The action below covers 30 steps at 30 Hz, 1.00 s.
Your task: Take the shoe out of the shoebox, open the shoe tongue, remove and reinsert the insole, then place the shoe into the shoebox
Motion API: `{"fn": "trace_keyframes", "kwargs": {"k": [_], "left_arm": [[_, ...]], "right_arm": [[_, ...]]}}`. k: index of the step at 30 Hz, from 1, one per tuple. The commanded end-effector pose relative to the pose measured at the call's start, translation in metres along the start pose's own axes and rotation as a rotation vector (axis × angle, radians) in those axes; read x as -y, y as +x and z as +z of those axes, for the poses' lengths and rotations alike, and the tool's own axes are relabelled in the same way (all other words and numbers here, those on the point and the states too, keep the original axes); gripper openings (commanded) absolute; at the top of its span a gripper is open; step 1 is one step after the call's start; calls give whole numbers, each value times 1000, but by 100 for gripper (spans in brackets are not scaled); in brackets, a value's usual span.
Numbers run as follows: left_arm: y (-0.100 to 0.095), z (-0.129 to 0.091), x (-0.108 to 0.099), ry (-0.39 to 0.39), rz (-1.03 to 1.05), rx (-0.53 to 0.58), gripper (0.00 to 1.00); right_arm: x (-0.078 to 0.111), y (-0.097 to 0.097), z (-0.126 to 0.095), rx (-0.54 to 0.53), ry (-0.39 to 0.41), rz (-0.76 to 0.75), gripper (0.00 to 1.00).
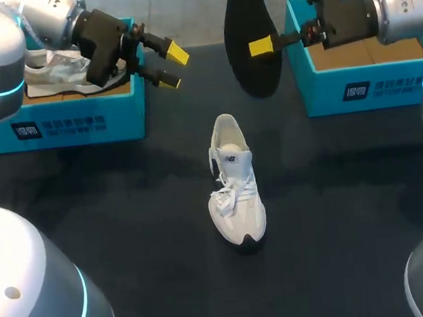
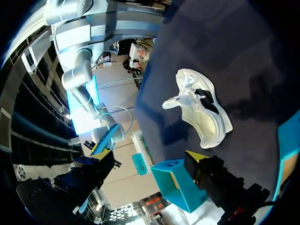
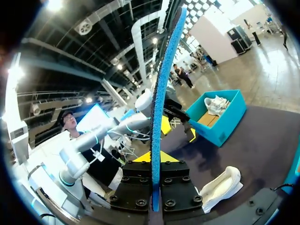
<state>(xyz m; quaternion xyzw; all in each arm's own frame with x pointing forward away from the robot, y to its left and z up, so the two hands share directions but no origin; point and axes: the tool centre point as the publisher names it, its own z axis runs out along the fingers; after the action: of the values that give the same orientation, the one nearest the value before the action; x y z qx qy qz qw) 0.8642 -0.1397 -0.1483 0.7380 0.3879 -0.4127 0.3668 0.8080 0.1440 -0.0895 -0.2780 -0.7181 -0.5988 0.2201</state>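
The white shoe [image 1: 234, 186] stands upright on its sole near the middle of the dark table [image 1: 128, 226], outside both boxes. Its toe points to the near edge and its heel to the far edge. The laces lie loose over the front, and the opening at the heel end shows a pale inside.

The insole [image 1: 249, 20] is out of the shoe. It hangs above the far middle of the table, clear of the surface and well apart from the shoe. In the head view it shows a black face. In the right wrist view it stands edge-on between the fingers, and that edge is blue.

The right gripper [image 1: 264, 46] reaches in from the right and is clamped on the insole's right edge, with one finger on each face. The right arm passes over the right shoebox [image 1: 340, 90], a blue box at the far right that shows a brown cardboard inside.

The left gripper [image 1: 173, 66] hangs at the far left, just right of the left shoebox [image 1: 66, 124]. Its fingers are spread wide with nothing between them, and the yellow tips point toward the insole without touching it. The left shoebox is blue too and holds a second shoe [image 1: 53, 72], grey and white, lying on its cardboard floor. The left arm crosses above this box.
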Motion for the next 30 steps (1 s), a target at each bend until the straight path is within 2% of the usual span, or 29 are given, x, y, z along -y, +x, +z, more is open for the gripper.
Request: {"fn": "trace_keyframes", "kwargs": {"k": [1, 15, 24, 30], "left_arm": [[4, -3, -1, 37, -4, -13, 100], [11, 9, 7, 53, -13, -78, 100], [20, 4, 5, 36, -12, -104, 100], [30, 8, 7, 32, -2, -116, 100]], "right_arm": [[-7, -14, 11, -8, -2, -26, 0], [-12, -57, 23, -41, 14, -149, 0], [-4, -83, 29, -68, 19, -219, 0], [3, -90, 34, -86, 25, -230, 0]]}}
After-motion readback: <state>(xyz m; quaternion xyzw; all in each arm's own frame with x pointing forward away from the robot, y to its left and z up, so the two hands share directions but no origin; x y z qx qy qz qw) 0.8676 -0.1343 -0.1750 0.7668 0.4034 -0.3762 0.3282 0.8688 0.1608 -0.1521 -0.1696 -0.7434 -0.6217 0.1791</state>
